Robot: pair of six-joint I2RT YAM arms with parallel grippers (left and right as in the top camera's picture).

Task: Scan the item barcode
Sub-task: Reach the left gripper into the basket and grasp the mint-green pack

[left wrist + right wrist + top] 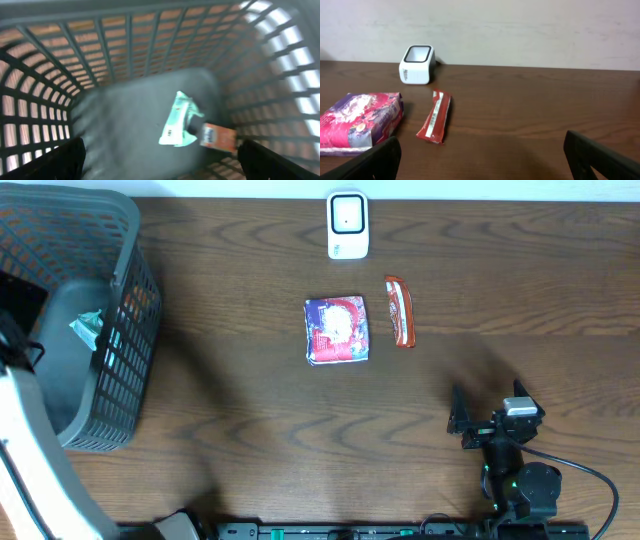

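The white barcode scanner [347,225] [417,64] stands at the table's far edge. In front of it lie a purple and pink packet [337,330] [360,120] and a red bar [400,311] [436,116] with its barcode strip facing up. My right gripper [487,405] [485,162] is open and empty, low over the table, nearer than the red bar. My left gripper [162,162] is open and empty above the inside of the grey basket [130,310] [150,40]. A mint green packet [88,328] [178,120] lies on the basket floor.
An orange packet [219,138] lies beside the green one against the basket wall. The basket takes up the table's left end. The left arm's white body [30,450] runs along the left edge.
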